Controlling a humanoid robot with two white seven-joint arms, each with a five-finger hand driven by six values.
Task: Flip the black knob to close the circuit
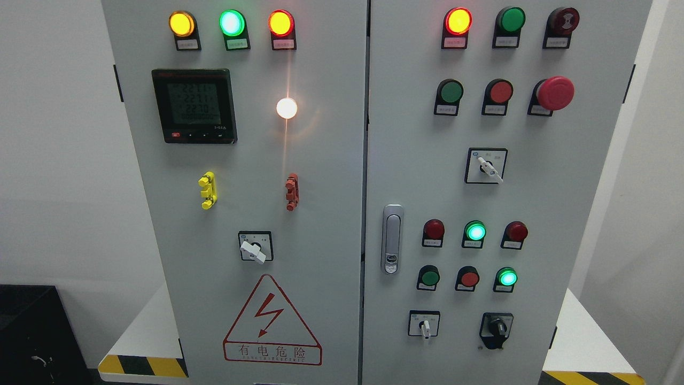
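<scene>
Black knob (497,328) sitting at 5 o'clock on rt door, untouched. Hands not showing, so grip state unknowable. Risking wrong-switch grab: white selector (425,326) sitting just at knob's 9 o'clock.

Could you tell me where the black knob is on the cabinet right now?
In the head view, the black knob sits at the bottom right of the right-hand door, just right of a white-handled selector switch and below a lit green indicator.
</scene>
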